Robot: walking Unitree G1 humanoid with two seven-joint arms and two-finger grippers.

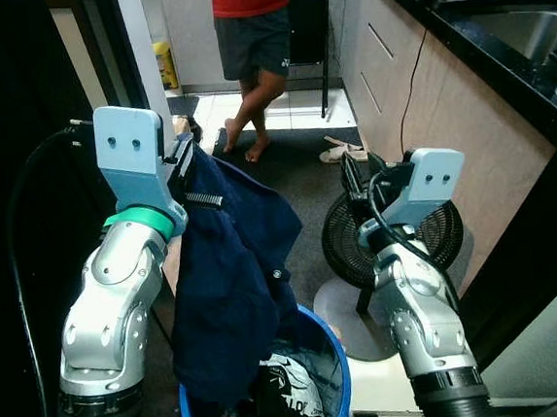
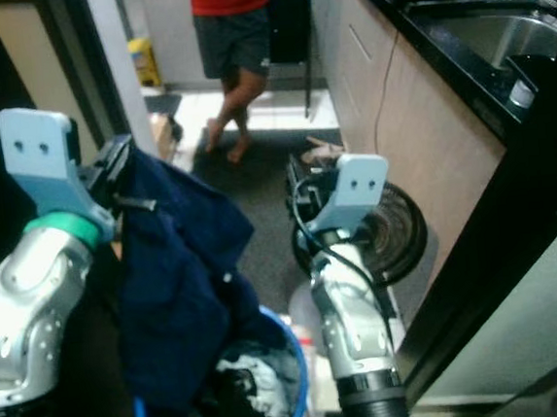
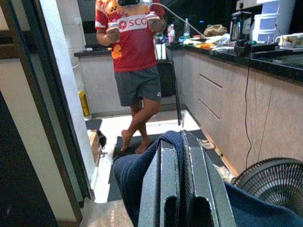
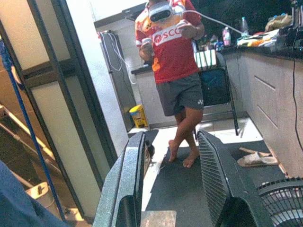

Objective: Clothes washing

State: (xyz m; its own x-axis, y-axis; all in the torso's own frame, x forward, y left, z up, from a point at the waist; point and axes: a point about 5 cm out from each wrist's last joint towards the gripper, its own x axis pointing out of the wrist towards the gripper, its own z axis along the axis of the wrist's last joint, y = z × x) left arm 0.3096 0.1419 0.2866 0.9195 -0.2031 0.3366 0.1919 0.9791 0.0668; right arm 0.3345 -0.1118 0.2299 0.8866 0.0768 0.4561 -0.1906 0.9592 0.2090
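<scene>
My left gripper (image 1: 188,158) is raised at chest height and shut on a dark navy garment (image 1: 230,271). In the left wrist view its fingers (image 3: 182,184) press together with navy cloth (image 3: 137,165) pinched between them. The garment hangs down from the gripper into a blue laundry basket (image 1: 334,345) at my feet, which holds several dark and white clothes (image 1: 280,394). My right gripper (image 1: 359,177) is held up to the right of the garment, open with nothing in it. Its two fingers (image 4: 218,175) stand well apart in the right wrist view.
A black floor fan (image 1: 403,241) stands just behind my right arm. A kitchen counter (image 1: 465,104) with a dark top runs along the right. A person (image 1: 250,45) in a red shirt and dark shorts stands barefoot ahead. A dark door frame (image 3: 52,94) lies left.
</scene>
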